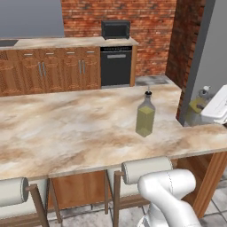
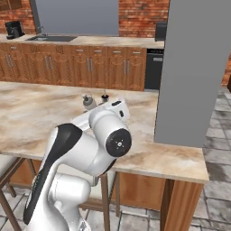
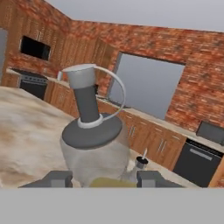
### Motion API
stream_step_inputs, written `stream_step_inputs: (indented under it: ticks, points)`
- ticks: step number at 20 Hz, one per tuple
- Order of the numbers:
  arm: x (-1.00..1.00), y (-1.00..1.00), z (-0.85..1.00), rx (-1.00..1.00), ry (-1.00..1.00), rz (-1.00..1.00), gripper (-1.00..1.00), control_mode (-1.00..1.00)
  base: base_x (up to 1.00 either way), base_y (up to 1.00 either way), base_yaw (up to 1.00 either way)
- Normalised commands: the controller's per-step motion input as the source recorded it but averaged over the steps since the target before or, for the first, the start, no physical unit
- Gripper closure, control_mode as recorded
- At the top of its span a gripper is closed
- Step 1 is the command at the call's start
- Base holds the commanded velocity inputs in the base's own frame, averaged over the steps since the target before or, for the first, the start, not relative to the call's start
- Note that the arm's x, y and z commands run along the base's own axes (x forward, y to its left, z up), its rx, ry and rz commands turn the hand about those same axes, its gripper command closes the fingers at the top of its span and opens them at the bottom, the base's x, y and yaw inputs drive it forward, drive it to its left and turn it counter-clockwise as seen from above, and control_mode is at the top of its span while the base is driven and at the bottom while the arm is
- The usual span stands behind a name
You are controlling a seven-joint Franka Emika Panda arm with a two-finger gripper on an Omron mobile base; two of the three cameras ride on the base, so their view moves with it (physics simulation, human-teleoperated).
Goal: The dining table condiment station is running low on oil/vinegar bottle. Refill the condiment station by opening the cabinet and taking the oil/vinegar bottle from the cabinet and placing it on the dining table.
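My gripper [image 3: 105, 178] is shut on the oil/vinegar bottle [image 3: 94, 144], a small clear bottle of yellowish liquid with a grey pourer top; one finger sits on each side of its body. In the left base view the oil/vinegar bottle [image 1: 198, 104] hangs in the gripper [image 1: 203, 109] at the right end of the dining table [image 1: 66, 128]. From the right base view its top [image 2: 88, 102] peeks out behind my arm, over the dining table [image 2: 27, 113]. Its base is hidden. Reddish-brown upper cabinets [image 3: 99, 54] line the far wall; I cannot tell which is the task's cabinet.
A taller square bottle with a dark spout [image 1: 145, 116] stands on the table left of my gripper. White-cushioned stools [image 1: 146, 170] are tucked under the near edge. A grey wall [image 2: 191, 72] rises by the table's right end. Low wooden cabinets and a black dishwasher [image 1: 116, 66] stand behind.
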Motion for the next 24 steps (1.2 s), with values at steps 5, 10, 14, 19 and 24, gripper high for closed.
stream_step_inputs:
  ticks: [5, 10, 14, 19, 24]
  points:
    - [0.08, -0.15, -0.42, 0.06, 0.30, 0.00, 1.00, -1.00, 0.00, 0.00, 0.00]
    - [0.22, -0.01, -0.53, 0.06, 0.08, 0.00, 1.00, -1.00, 0.00, 0.00, 0.00]
    - [0.33, 0.00, -0.43, 0.12, 0.00, 0.00, 1.00, -1.00, 0.00, 0.00, 0.00]
    - [0.43, 0.00, -0.05, 0.07, -0.03, 0.00, 1.00, -1.00, 0.00, 0.00, 0.00]
    - [0.59, -0.07, 0.00, 0.00, 0.00, -0.02, 1.00, -1.00, 0.00, 0.00, 0.00]
